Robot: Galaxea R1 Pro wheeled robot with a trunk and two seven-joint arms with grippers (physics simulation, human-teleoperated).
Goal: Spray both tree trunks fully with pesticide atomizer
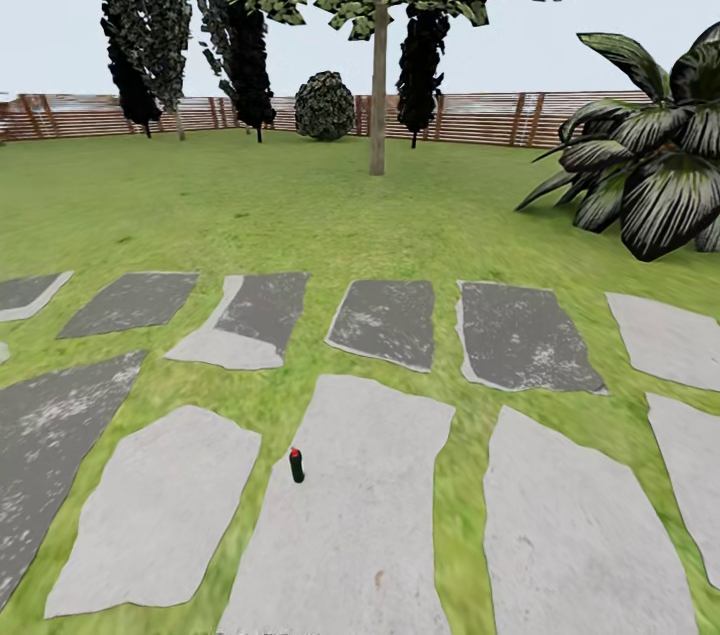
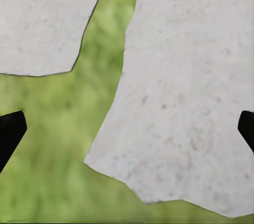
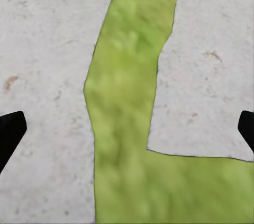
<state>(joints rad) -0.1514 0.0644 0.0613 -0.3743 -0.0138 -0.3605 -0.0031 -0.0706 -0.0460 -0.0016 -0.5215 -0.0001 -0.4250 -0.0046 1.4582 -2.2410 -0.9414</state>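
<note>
The pesticide atomizer, a small dark bottle with a red top, stands upright at about six o'clock in the head view, low in the foreground. It rests at the left edge of a pale stepping stone, just beside a strip of grass, not on the lawn itself. More grey stone slabs lie in a row beyond it at twelve o'clock from the bottle.

Farther out, across the green lawn, a tree with a thin bare trunk rises at twelve o'clock, its leafy crown spreading above. A round dark bush sits just to its left against the brown slatted fence. Tall dark trees stand at eleven o'clock, and a broad-leaved palm fills the two o'clock side.

The left gripper shows its dark fingertips spread wide apart, holding nothing, above stone and grass. The right gripper is likewise spread with nothing between its fingertips, over a grass strip between two slabs.
</note>
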